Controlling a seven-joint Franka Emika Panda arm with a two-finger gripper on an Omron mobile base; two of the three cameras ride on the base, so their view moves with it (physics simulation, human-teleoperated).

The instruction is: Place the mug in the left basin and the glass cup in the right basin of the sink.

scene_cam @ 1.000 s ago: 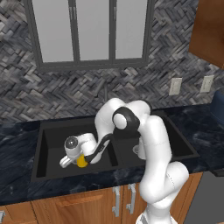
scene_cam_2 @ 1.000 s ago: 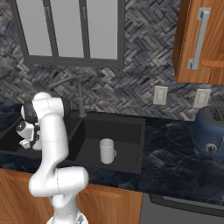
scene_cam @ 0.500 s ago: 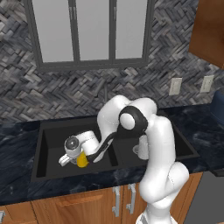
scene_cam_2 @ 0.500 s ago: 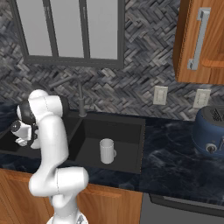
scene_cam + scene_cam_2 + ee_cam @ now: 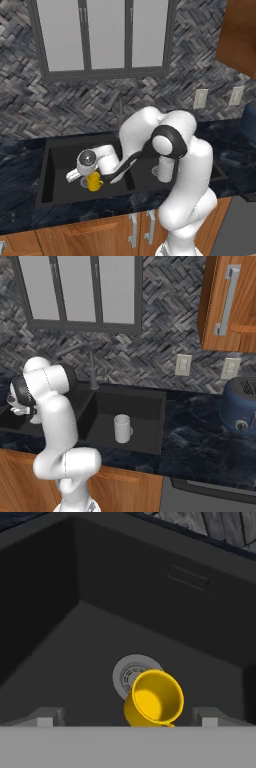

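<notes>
The yellow mug (image 5: 94, 181) stands upright on the floor of the left basin (image 5: 59, 172), at the edge of the silver drain (image 5: 129, 671). My gripper (image 5: 76, 177) hovers well above the mug (image 5: 152, 699), open, with a fingertip well clear on either side and nothing held. The pale glass cup (image 5: 121, 428) stands upright in the right basin (image 5: 142, 418); in the left base view the cup (image 5: 167, 170) shows partly behind my arm. A centre divider splits the black sink (image 5: 48, 150).
A slim grey faucet (image 5: 90, 365) rises behind the sink's divider. A blue toaster (image 5: 242, 406) sits on the dark counter at the far right, under wall outlets (image 5: 183, 364). The basin walls (image 5: 60, 587) are clear of the hand.
The hand has drawn slightly up and to the left of the mug, jaws still wide. The mug and the glass cup have not moved.
</notes>
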